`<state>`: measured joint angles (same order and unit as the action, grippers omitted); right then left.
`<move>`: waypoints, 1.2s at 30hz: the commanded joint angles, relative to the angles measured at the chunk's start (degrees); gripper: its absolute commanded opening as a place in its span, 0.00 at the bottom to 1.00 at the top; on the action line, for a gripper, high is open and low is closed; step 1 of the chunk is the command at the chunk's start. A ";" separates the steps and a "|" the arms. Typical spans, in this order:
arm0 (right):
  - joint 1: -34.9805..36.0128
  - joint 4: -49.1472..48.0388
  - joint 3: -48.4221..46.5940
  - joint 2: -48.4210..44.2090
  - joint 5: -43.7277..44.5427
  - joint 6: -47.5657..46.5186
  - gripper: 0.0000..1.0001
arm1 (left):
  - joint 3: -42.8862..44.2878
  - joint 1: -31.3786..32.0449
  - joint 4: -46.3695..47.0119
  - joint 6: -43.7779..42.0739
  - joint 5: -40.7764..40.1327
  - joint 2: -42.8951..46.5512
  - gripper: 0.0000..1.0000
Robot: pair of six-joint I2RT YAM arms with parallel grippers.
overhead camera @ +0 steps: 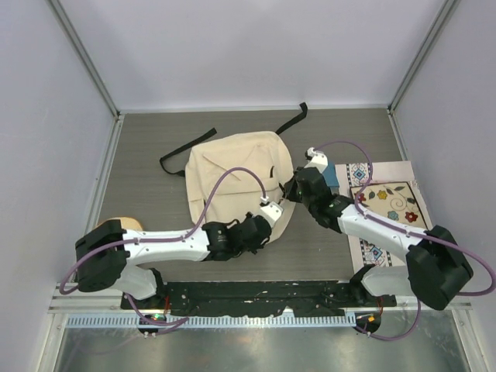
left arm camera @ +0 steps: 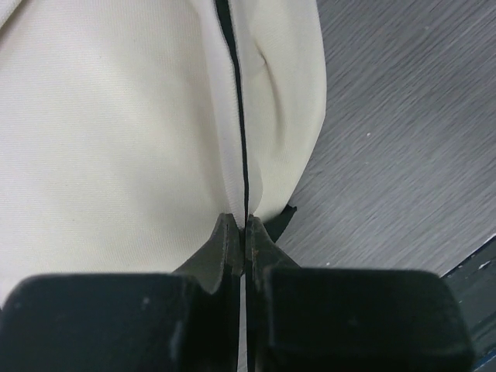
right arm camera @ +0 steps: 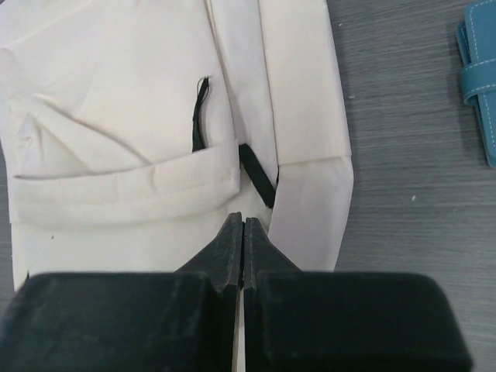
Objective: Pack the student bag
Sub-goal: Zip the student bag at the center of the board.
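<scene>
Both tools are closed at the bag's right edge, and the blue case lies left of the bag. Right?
No. The blue case lies to the right of the bag, as the right wrist view shows. The left tool and right tool are indeed closed at the bag's right edge.

Inventory, by count:
- 1 student bag (overhead camera: 232, 167), cream fabric
- 2 black straps, one (overhead camera: 186, 147) at the bag's far left, one (overhead camera: 293, 120) at its far right
- 1 teal stitched case (right arm camera: 480, 77)
- 1 floral-patterned flat panel (overhead camera: 391, 203)
- 1 tan rounded object (overhead camera: 132, 225), mostly hidden
- 2 robot arms: left arm (overhead camera: 167, 246), right arm (overhead camera: 372, 226)
- 2 grippers: left gripper (left arm camera: 238, 231), right gripper (right arm camera: 242, 226)
</scene>
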<state>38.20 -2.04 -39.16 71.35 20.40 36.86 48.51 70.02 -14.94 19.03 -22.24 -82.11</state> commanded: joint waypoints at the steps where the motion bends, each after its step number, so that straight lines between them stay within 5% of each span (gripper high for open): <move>1: -3.04 -5.60 -4.96 2.56 1.57 -3.46 0.01 | -3.07 4.33 -0.97 7.60 -2.89 1.68 0.00; 11: -5.59 -5.77 -4.18 6.09 0.44 -4.78 0.01 | -8.70 7.94 -2.11 13.58 -11.33 9.15 0.02; 13: -5.50 -6.04 -2.16 3.71 -3.07 -4.61 0.01 | -8.09 7.85 -2.90 13.41 -12.21 10.12 0.21; 14: -5.24 -6.74 -1.28 2.92 -4.39 -4.52 0.01 | -6.43 7.85 -3.08 12.36 -12.65 10.21 0.46; 17: -2.69 -6.75 1.71 0.02 -5.73 -4.52 0.01 | -0.91 7.85 -2.38 9.11 -12.74 7.94 0.79; 20: -0.67 -6.48 4.43 -2.18 -5.29 -3.99 0.01 | 4.12 7.33 -1.76 6.48 -12.22 3.46 0.90; 31: -0.49 -6.04 6.11 -5.00 -3.44 -3.29 0.01 | 16.53 3.90 1.14 2.68 -5.98 -11.67 0.86; 34: -0.49 -5.87 5.93 -4.99 -3.18 -3.46 0.01 | 14.52 3.46 2.72 3.56 -5.36 -11.59 0.76; 36: -0.49 -5.95 5.76 -4.82 -3.26 -3.46 0.01 | 13.37 3.11 4.12 3.91 -5.10 -11.59 0.58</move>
<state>37.04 -5.56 -32.77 67.96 15.62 33.74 63.40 74.19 -14.59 23.42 -28.38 -93.97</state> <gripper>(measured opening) 0.036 0.721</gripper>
